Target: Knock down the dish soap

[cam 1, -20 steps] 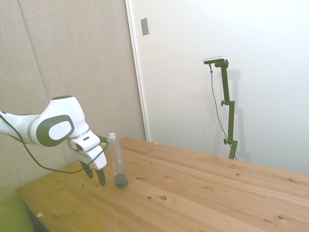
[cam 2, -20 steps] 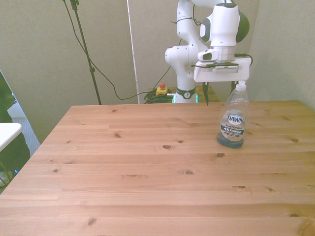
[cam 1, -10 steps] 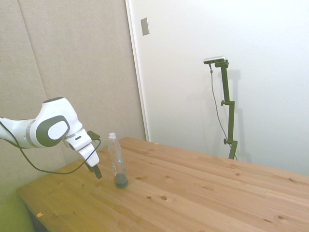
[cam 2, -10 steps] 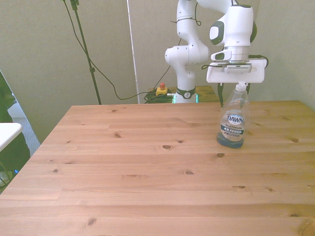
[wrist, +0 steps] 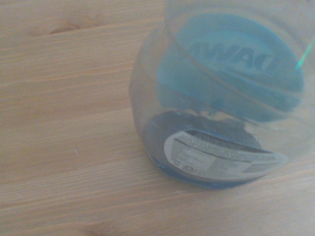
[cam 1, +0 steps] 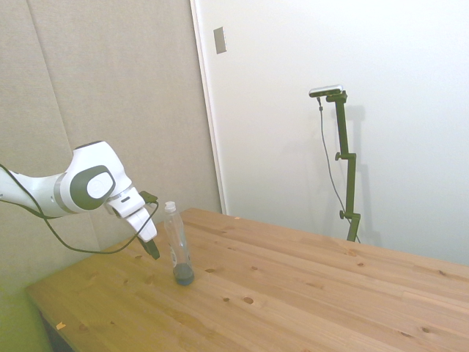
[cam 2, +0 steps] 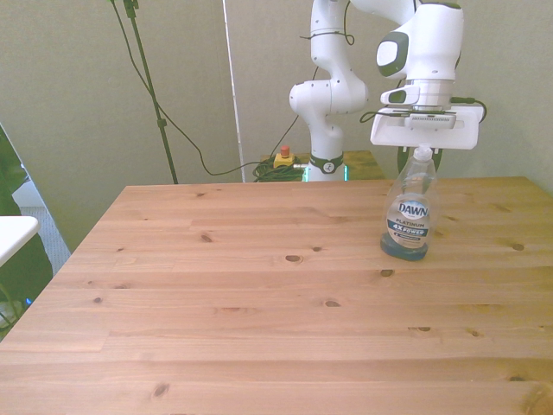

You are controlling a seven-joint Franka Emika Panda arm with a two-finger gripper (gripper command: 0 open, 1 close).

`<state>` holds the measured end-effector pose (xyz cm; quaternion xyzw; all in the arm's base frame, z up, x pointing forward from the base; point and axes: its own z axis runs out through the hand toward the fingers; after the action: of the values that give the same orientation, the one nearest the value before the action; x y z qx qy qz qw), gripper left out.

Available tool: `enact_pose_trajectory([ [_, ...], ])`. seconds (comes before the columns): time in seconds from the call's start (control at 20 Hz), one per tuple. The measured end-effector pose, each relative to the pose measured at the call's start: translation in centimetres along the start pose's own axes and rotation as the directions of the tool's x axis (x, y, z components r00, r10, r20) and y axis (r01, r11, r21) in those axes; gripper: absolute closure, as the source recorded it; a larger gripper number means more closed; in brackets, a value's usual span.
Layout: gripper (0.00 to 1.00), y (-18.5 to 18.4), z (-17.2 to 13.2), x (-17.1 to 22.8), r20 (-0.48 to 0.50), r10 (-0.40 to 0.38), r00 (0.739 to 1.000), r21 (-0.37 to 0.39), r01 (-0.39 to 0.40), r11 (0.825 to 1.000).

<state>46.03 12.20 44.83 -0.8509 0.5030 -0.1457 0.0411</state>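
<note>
The gripper is about half open, though in the side view only one dark finger shape shows at the end of the white hand. It holds nothing. In the side view the dark tip hangs above the table, just beside the bottle's mid-height on the arm's side; contact between the two cannot be confirmed. In the front view the hand [cam 2: 425,130] sits directly behind and above the bottle's cap.

Dish soap [cam 2: 409,207] stands upright on the wooden table [cam 2: 259,303], toward the front view's right and in the far half of the tabletop. It is a slim clear bottle with a small white cap, a blue label and a shallow layer of dark blue liquid at its base; the rest appears empty. In the side view the bottle [cam 1: 177,246] stands near the table's left end, well apart from the near edge. The wrist view looks down on the bottle [wrist: 216,98] from close by, out of focus, showing the blue label, a pale printed label and the blue liquid at the bottom, with bare wood grain around it.

White arm links rise behind the table's far edge in the front view.
</note>
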Motion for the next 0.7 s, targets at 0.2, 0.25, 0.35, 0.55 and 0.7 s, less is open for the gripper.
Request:
enact_pose_trajectory([
  [0.2, 1.0, -0.8, -0.6, 0.4, -0.016, 0.026, 1.0, 0.004, -0.026, 1.0],
  [0.25, 1.0, -1.0, -0.6, 0.5, -0.019, 0.033, 0.999, 0.003, -0.033, 0.999],
  [0.35, 1.0, -1.2, -0.5, 0.9, -0.024, 0.044, 0.999, 0.003, -0.044, 0.999],
  [0.55, 1.0, -2.1, -0.3, 2.2, -0.044, 0.055, 0.998, 0.003, -0.055, 0.998],
  [0.7, 1.0, -3.4, -0.2, 4.3, -0.068, 0.073, 0.995, 0.012, -0.073, 0.997],
])
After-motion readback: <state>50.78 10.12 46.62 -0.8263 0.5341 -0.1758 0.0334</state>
